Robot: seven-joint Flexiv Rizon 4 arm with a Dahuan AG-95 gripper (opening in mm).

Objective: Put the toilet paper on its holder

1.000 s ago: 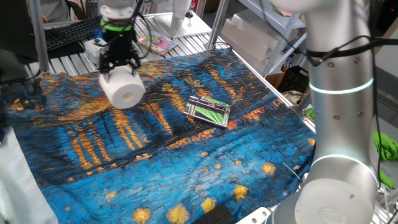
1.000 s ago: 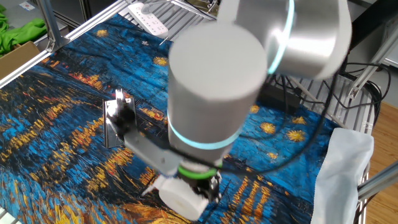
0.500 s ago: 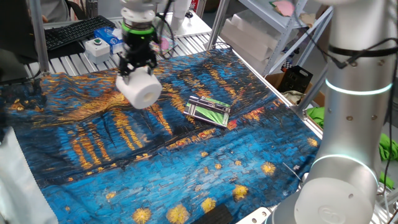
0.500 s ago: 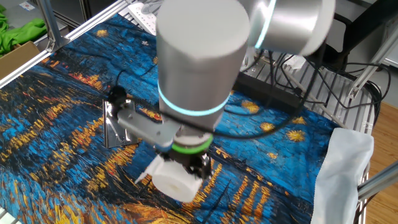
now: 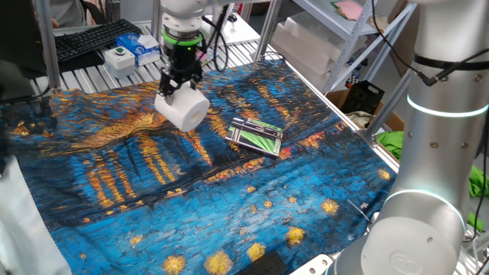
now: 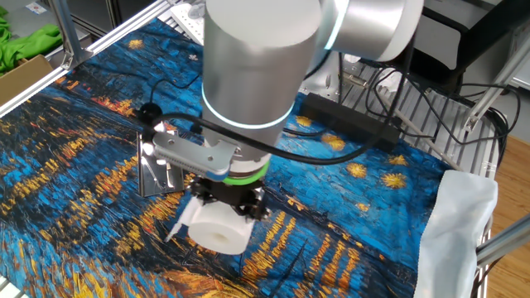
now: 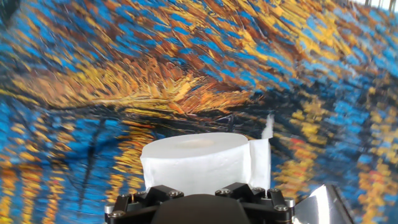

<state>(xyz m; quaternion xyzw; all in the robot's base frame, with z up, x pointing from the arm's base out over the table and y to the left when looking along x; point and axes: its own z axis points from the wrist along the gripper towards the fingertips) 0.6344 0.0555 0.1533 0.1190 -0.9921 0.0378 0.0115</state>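
Note:
My gripper [image 5: 180, 85] is shut on the toilet paper [image 5: 183, 110], a plump white roll held above the painted cloth. It also shows in the other fixed view [image 6: 217, 230], under the gripper [image 6: 234, 201]. In the hand view the roll [image 7: 199, 160] fills the lower middle, with a loose paper tail at its right. The holder [image 5: 257, 136], green-striped with silver edges, lies flat on the cloth to the right of the roll. In the other fixed view the holder [image 6: 157, 164] is partly hidden behind the arm. A shiny corner of the holder [image 7: 320, 202] shows at the hand view's lower right.
A blue and orange painted cloth [image 5: 229, 198] covers the table. A keyboard [image 5: 92, 38], a blue-and-white box [image 5: 130, 52] and a pink booklet lie at the back on a metal rack. A power strip [image 6: 348, 124] and cables lie at the cloth's far side.
The gripper has carried the roll to the right, toward the holder, over the last second. The holder has not moved.

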